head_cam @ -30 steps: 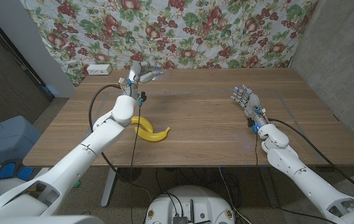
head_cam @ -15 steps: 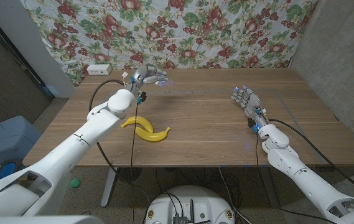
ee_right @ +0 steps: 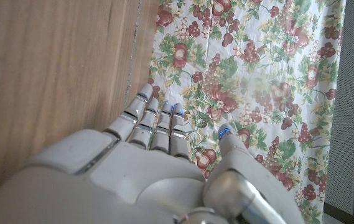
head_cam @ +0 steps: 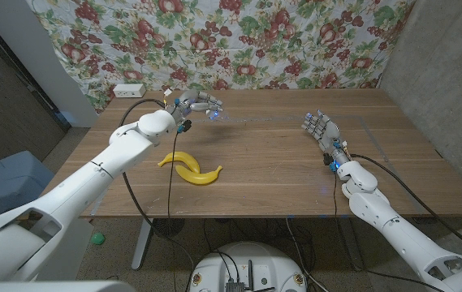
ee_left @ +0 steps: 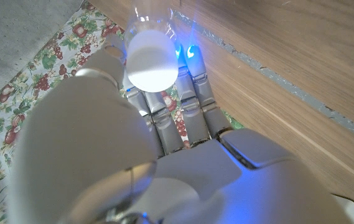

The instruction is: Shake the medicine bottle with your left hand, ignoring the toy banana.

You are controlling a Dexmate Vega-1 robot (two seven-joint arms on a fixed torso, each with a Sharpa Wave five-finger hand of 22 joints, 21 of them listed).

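My left hand (head_cam: pixel 197 103) is raised above the table's back left part and grips the medicine bottle. In the left wrist view the bottle's white cap (ee_left: pixel 152 62) and clear body stick out between the thumb and the fingers (ee_left: pixel 189 99). In the head view the fingers mostly hide the bottle. Two yellow toy bananas lie on the table below that arm, apart from the hand. My right hand (head_cam: pixel 321 127) stands at the right of the table, fingers apart and holding nothing.
A white box (head_cam: pixel 129 91) sits at the table's back left edge. A floral cloth (head_cam: pixel 295 40) hangs behind the table (head_cam: pixel 263 162). A blue bin (head_cam: pixel 7 182) stands on the floor to the left. Faint tape lines mark the tabletop.
My left hand has swung to the right with the bottle in it, and the forearm has turned level. The right hand and the bananas have not moved.
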